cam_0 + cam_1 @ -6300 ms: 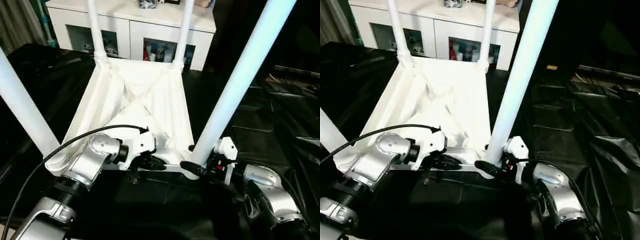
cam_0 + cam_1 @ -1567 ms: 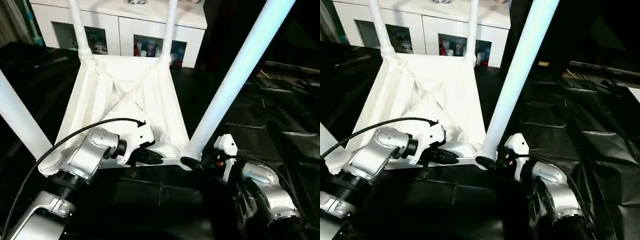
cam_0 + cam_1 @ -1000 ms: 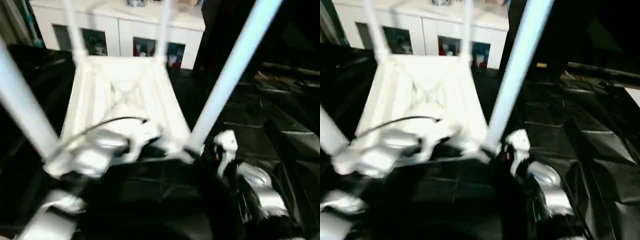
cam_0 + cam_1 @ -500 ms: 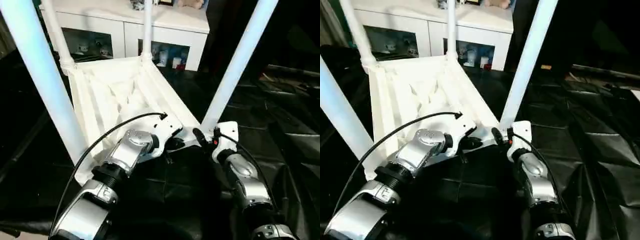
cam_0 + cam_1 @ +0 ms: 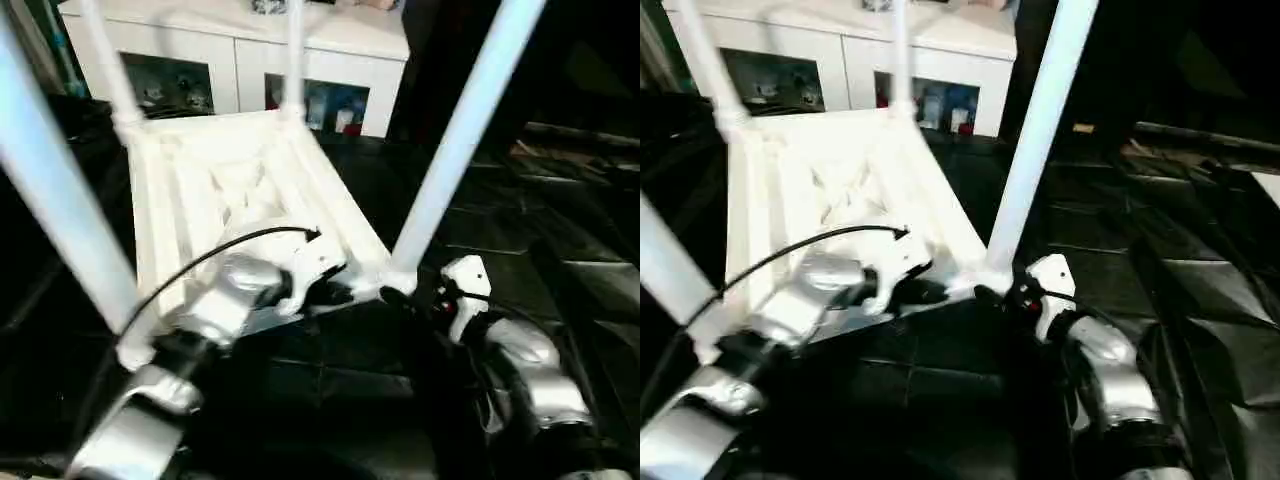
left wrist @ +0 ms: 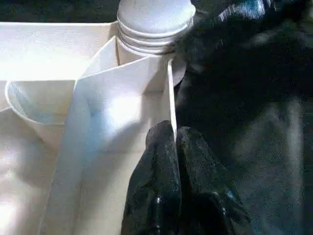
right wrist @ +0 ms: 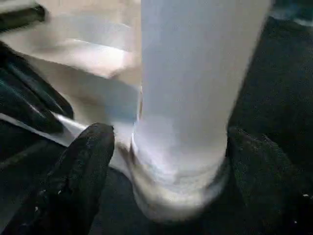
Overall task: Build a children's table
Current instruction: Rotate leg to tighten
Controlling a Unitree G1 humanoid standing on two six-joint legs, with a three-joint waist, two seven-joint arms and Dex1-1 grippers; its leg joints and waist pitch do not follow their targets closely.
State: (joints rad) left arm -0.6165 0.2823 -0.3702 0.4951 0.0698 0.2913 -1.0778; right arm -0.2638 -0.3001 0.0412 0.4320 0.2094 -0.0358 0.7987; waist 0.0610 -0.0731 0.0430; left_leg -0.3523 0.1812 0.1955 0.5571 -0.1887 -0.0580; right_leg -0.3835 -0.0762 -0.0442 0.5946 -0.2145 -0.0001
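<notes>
The children's table (image 5: 215, 190) lies upside down on the black cloth, ribbed underside up, with its white legs standing upright from the corner sockets. My left gripper (image 5: 345, 293) is at the near rim, just left of the near-right corner. In the left wrist view it (image 6: 174, 142) is shut on the thin white rim edge below the leg's threaded base (image 6: 154, 22). My right gripper (image 5: 405, 298) is at the foot of the near-right leg (image 5: 455, 150). It (image 7: 171, 139) stands open, with a black finger (image 7: 88, 161) on each side of the leg's base (image 7: 188, 161).
A white cabinet (image 5: 330, 70) with glass doors stands behind the work table. Crumpled black cloth (image 5: 560, 230) covers the surface to the right. A black cable (image 5: 200, 262) arcs over my left wrist. The near-left leg (image 5: 60, 200) rises close to my left forearm.
The whole picture has shifted. Against the cabinet, the table has turned on the cloth, its near-right corner swinging away. The left gripper kept its hold on the rim. The right gripper stayed by the leg.
</notes>
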